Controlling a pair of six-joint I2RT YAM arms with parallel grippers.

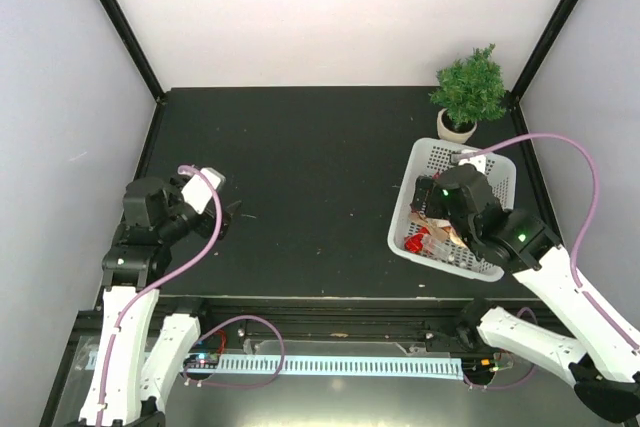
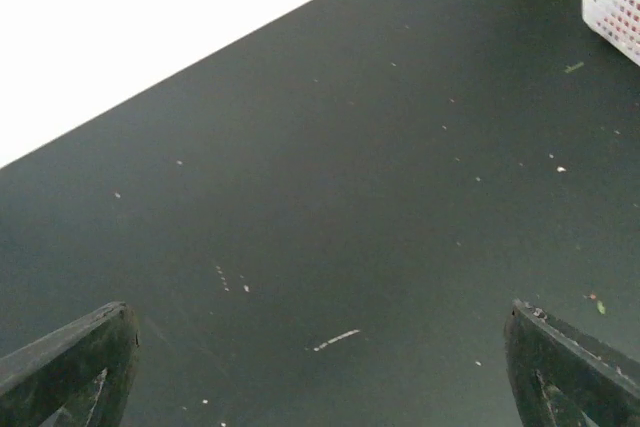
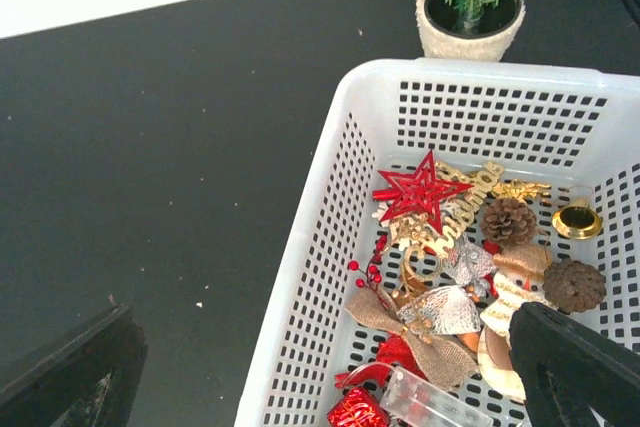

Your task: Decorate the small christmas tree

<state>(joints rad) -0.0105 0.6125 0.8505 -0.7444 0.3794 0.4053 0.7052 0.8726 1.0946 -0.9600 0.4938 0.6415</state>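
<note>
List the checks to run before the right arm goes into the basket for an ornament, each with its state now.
1. The right hand is open and empty: ok, jaws wide apart above the white basket.
2. The left hand is open and empty: ok, over bare table.
3. An ornament is reachable: ok, the red star lies on top of the pile.
4. The red star is free of the gold lettering beneath it: cannot tell.
5. The small christmas tree stands upright in its pot: ok, just beyond the basket's far wall.
</note>
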